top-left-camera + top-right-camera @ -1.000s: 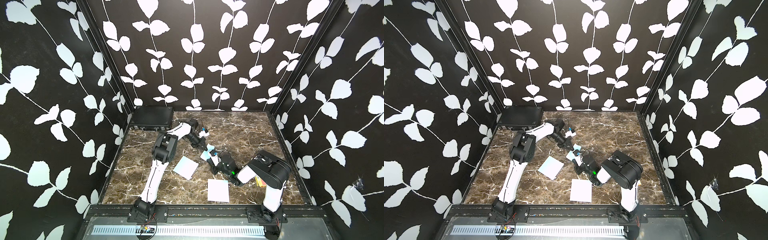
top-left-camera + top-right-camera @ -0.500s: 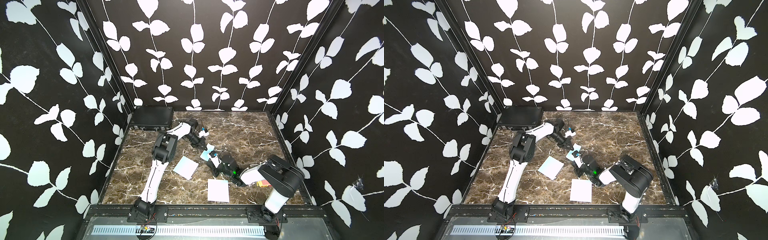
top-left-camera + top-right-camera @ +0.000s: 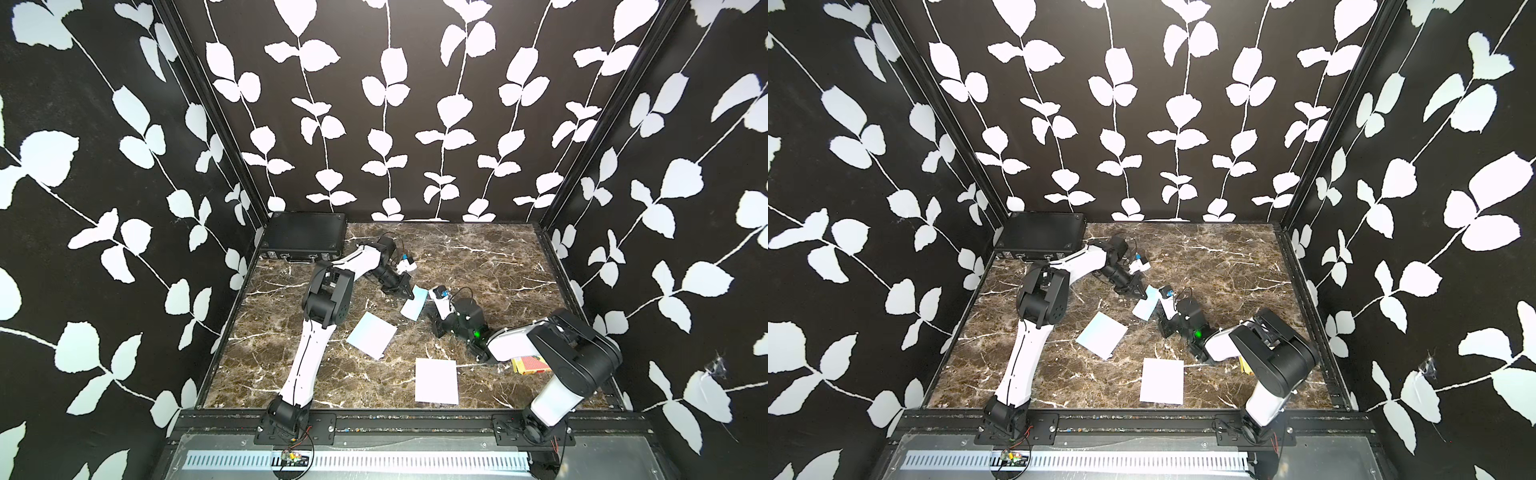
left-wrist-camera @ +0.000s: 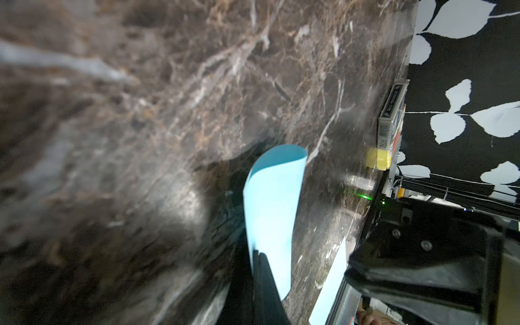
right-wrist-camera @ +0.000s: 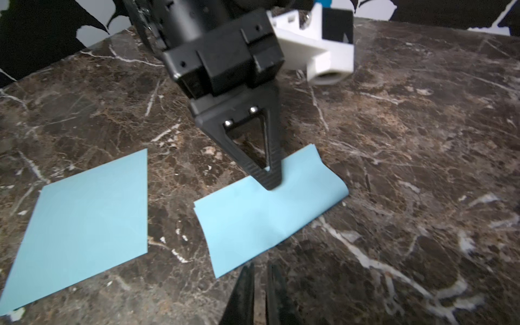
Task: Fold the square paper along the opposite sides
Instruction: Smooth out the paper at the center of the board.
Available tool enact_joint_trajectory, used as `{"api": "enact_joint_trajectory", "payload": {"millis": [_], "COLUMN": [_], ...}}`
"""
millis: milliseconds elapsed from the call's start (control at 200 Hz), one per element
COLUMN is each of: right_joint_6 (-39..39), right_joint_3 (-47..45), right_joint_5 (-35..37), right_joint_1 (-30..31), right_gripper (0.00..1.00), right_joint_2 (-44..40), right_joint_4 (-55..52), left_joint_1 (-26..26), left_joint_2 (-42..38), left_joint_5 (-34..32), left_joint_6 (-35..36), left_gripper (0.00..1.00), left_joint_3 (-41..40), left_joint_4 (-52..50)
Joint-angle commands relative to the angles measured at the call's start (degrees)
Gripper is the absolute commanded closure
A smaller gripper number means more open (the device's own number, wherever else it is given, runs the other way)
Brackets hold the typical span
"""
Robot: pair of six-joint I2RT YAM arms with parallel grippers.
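Note:
The square paper (image 5: 267, 213) is light blue and lies loosely doubled over on the marble table, its bend rounded and uncreased; it also shows in both top views (image 3: 414, 303) (image 3: 1145, 306). My left gripper (image 5: 272, 183) is shut on the paper's far edges, tip down at the table (image 3: 409, 292) (image 3: 1144, 293). In the left wrist view the paper (image 4: 274, 197) curls away from the shut left gripper (image 4: 259, 257). My right gripper (image 5: 260, 266) sits just off the paper's near corner, with a narrow gap and nothing in it (image 3: 436, 324) (image 3: 1165, 326).
A flat light blue sheet (image 3: 372, 334) (image 5: 81, 208) lies left of the folded one. A white sheet (image 3: 436, 380) lies near the front edge. A black case (image 3: 303, 237) fills the back left corner. A card box (image 3: 530, 365) (image 4: 389, 118) sits under the right arm.
The right arm's elbow has swung out to the right. Its jaws have parted a little beside the paper. The left gripper has stayed in place on the paper.

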Motion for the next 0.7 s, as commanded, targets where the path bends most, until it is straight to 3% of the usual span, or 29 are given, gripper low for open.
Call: {"api": "enact_joint_trajectory", "payload": {"millis": [0, 235, 435, 695], "right_joint_6": [0.2, -5.2, -0.8, 1.2], "right_joint_3": [2.9, 6.3, 11.5, 15.3], "right_joint_5": [2.3, 5.3, 1.4, 2.3], "right_joint_1": [-0.9, -1.8, -1.6, -0.9], "right_gripper": [0.87, 0.87, 0.84, 0.84], "right_joint_2": [2.1, 3.5, 7.0, 12.4], "right_joint_4": [2.1, -3.3, -5.4, -2.8], "left_joint_1": [0.1, 0.1, -0.6, -1.1], "left_joint_2": [-1.7, 0.1, 0.2, 0.4], "left_joint_5": [-6.2, -7.7, -6.8, -6.0], "left_joint_6": [1.0, 1.7, 2.4, 2.5], "left_gripper": [1.0, 1.0, 1.0, 1.0], "left_joint_3": [-1.9, -0.3, -1.4, -1.0], "left_joint_4": [-1.1, -3.8, -3.6, -3.4]}}
